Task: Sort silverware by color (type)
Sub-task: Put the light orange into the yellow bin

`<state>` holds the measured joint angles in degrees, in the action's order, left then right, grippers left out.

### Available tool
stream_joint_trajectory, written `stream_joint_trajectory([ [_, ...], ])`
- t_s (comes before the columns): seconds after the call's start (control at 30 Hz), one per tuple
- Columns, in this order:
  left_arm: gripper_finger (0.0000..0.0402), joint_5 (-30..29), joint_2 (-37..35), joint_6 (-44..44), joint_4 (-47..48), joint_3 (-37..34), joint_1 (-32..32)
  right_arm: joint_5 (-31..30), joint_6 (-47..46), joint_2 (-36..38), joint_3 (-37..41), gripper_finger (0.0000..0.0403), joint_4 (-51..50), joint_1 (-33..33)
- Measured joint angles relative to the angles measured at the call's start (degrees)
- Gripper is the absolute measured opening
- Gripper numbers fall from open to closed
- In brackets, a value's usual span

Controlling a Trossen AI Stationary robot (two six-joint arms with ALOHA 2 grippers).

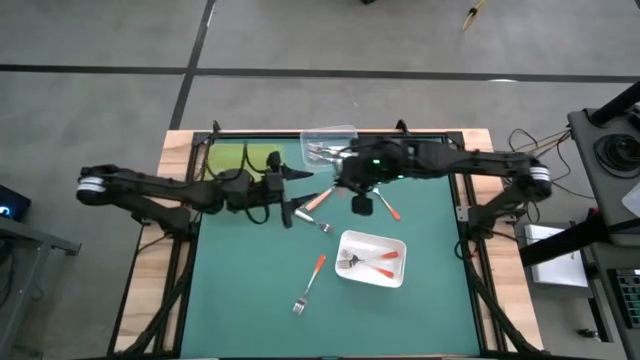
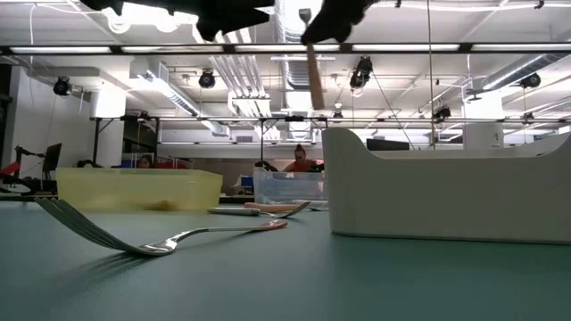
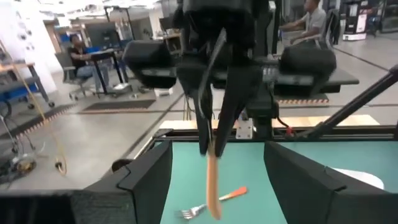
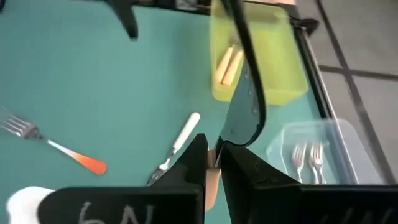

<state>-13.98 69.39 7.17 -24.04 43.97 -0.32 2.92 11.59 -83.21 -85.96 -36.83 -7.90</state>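
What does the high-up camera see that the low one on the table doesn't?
Only the high view: two red-orange forks inside the white tray. The low view: a tan-handled knife hanging from the right gripper, and people far behind. Both: the left gripper, white tray, yellow tray, clear tray and a loose red-orange fork on the mat.

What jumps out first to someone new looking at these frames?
The two arms meeting mid-table: the right pincer is shut on a tan-handled knife hanging handle-down in the air, facing the open left pincer. Below, the white tray already holds red-orange forks, a yellow bin holds tan handles, and red-orange silverware lies loose on the green mat.
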Motion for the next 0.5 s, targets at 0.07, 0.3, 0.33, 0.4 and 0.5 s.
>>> stream_joint_trajectory([
  [0.07, 0.0235, -0.04, -2.03, -0.81, 2.86, 0.02, 0.04, 0.18, 3.25, -3.37, -3.20, 0.0016, -1.01, 0.00],
  [0.3, 0.0235, -0.42, -4.73, -1.99, 5.52, 0.02, 0.04, 0.30, 9.13, -12.44, -11.80, 0.0015, -1.86, 0.00],
  [0.33, 0.0235, -0.42, -4.72, -1.84, 5.52, 0.02, 0.04, 0.31, 9.43, -13.34, -12.61, 0.0015, -1.99, 0.00],
  [0.4, 0.0235, -0.44, -4.58, -1.63, 5.58, 0.02, 0.04, 0.35, 10.01, -14.80, -14.02, 0.0015, -1.96, 0.00],
  [0.5, 0.0235, -0.44, -4.02, -0.79, 5.57, 0.02, 0.04, 0.54, 10.22, -16.14, -15.17, 0.0015, -2.06, 0.02],
])
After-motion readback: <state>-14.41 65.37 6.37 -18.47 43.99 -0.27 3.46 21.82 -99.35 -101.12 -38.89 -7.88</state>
